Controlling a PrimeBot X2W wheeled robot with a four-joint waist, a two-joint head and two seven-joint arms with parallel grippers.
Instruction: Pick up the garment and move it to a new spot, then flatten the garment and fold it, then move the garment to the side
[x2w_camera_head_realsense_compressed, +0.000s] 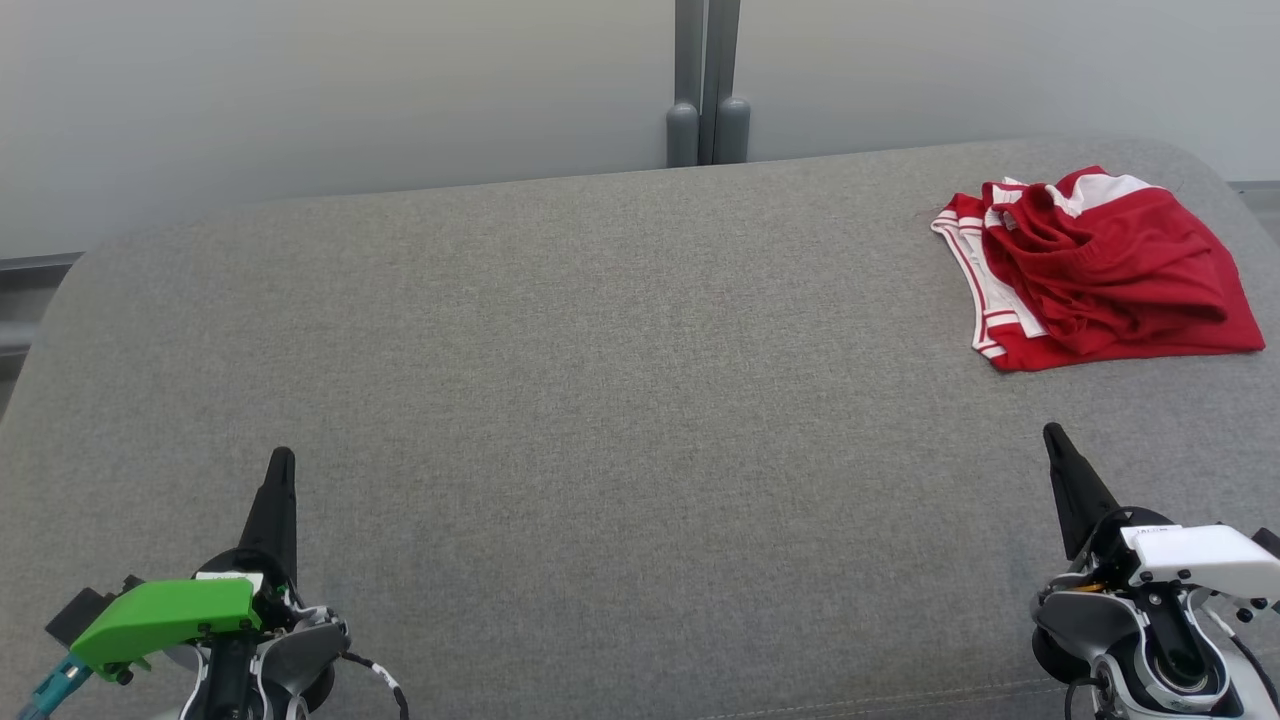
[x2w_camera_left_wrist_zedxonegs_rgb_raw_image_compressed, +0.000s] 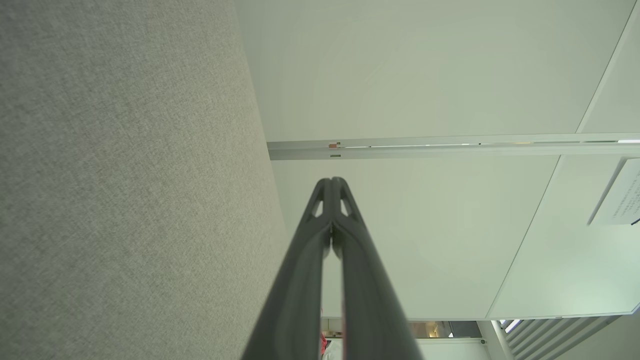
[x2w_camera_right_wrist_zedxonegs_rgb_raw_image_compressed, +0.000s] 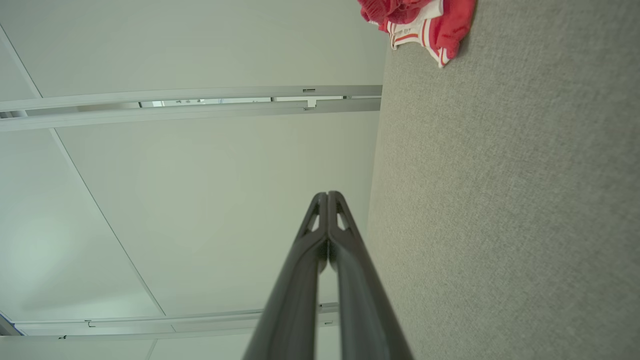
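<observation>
**Counting What Is Here**

One garment (x2w_camera_head_realsense_compressed: 1100, 270) — red with white stripes — lies ahead of the right gripper (x2w_camera_head_realsense_compressed: 1052, 435).

There are two grippers: the right one, and the left gripper (x2w_camera_head_realsense_compressed: 281, 460) well off to its side. Each gripper has two long dark fingers (x2w_camera_left_wrist_zedxonegs_rgb_raw_image_compressed: 300, 280), so that makes four fingers in all.

One green cover (x2w_camera_head_realsense_compressed: 165, 615) sits just behind the left gripper's fingers. One white cover (x2w_camera_head_realsense_compressed: 1200, 560) sits just behind the right gripper's fingers.

One big grey table top lies below both grippers.

Far ahead of the grippers stand two grey posts (x2w_camera_head_realsense_compressed: 683, 130) — side by side.

One paper sign (x2w_camera_left_wrist_zedxonegs_rgb_raw_image_compressed: 620, 195) hangs on the wall, off to one side of the left gripper's fingers.
</observation>
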